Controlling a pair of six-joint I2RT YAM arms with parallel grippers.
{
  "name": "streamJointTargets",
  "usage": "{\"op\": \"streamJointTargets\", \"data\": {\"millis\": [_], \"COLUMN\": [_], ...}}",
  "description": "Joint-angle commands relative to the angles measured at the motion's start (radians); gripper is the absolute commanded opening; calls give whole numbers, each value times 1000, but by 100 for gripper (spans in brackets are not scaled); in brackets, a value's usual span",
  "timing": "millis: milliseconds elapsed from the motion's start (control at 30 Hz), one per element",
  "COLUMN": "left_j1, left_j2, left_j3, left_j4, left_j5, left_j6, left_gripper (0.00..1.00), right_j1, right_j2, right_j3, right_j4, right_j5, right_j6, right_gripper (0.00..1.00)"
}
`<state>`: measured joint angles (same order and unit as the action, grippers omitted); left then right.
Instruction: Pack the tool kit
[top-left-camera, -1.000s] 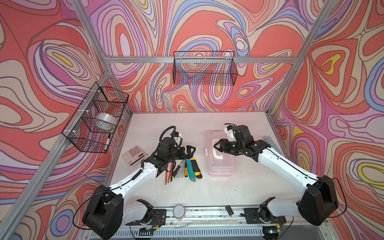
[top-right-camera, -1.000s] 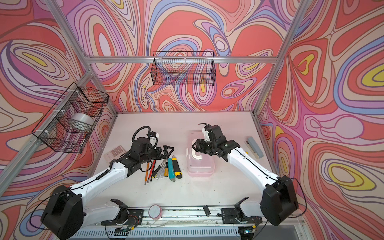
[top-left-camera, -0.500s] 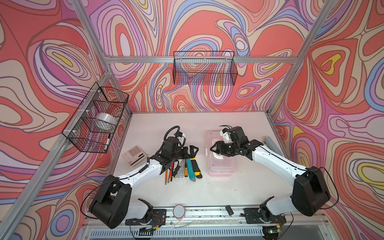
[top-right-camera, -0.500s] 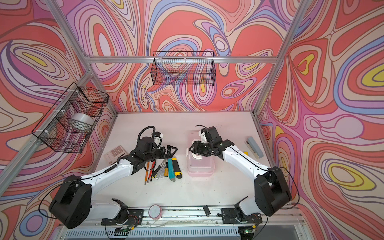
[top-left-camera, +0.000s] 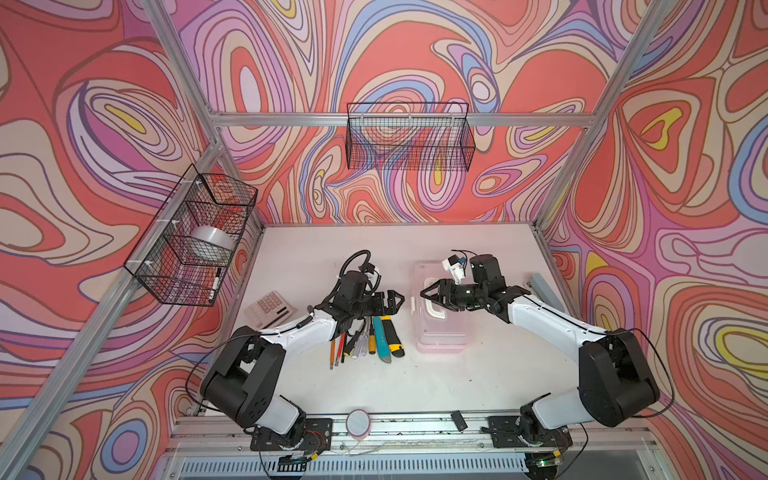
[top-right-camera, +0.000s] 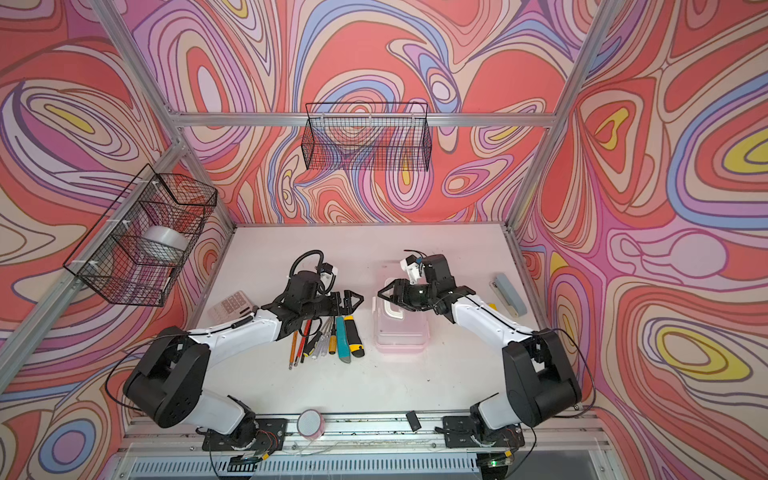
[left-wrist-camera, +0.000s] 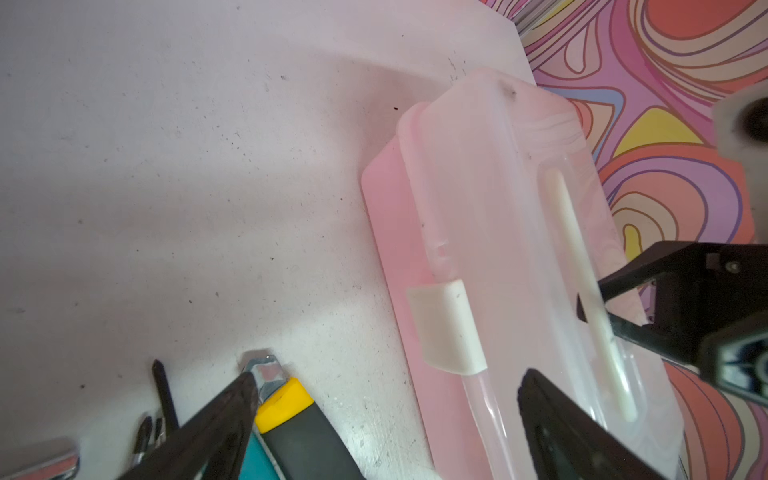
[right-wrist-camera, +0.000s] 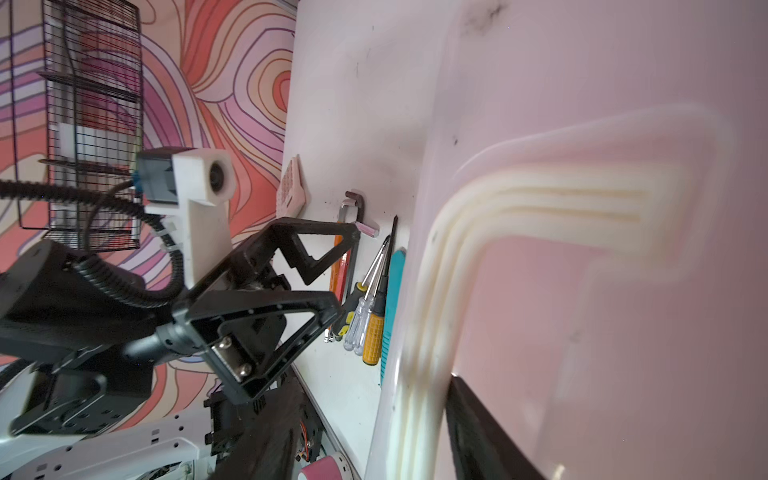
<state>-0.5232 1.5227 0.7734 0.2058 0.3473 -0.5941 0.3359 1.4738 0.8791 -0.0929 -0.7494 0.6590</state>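
The left gripper (top-left-camera: 398, 301) is hovering fully spread and empty just beside the tool kit case (top-left-camera: 441, 334) on the table (top-left-camera: 457, 386). The right gripper (top-left-camera: 428, 300) is straddling its white handle (top-left-camera: 437, 315), jaws half apart; whether it is gripping is unclear.

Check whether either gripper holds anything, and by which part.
Left gripper open, empty. Right gripper sits at the white handle of the case; grip cannot be told.

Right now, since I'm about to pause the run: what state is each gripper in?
Left gripper: open, empty.
Right gripper: open, astride the white C-shaped handle of the pale pink plastic case, not clamped.
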Motion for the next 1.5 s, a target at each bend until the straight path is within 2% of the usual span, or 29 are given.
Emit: {"op": "streamJointTargets", "data": {"millis": [0, 133, 300, 433, 833, 1033, 1167, 1467], "left_j1": [-8, -11, -12, -18, -26, -40, -46, -56], "left_j2": [24, 39, 60, 90, 184, 205, 208, 223], "left_j3": [34, 45, 73, 101, 129, 136, 147, 171], "left_j4": [43, 43, 43, 47, 80, 96, 92, 83], "left_j5": [19, 30, 42, 58, 97, 103, 104, 108], "left_j6": [-15, -12, -6, -8, -19, -23, -24, -18], "left_gripper": [98, 98, 98, 97, 96, 95, 95, 95], "right_j1": [-22, -23, -22, -22, -21, -20, -20, -9], "right_j2": [24, 34, 53, 70, 75, 113, 130, 172], "right_j3": [-63, -72, -46, -38, -2, 23, 22, 27], "right_j4": [66, 119, 95, 128, 110, 119, 173, 244], "right_j5": [-70, -126, -133, -158, -146, -159, -190, -224], "right_j6": [11, 18, -4, 27, 51, 57, 91, 116], "right_gripper": [58, 57, 57, 56, 54, 51, 42, 41]}}
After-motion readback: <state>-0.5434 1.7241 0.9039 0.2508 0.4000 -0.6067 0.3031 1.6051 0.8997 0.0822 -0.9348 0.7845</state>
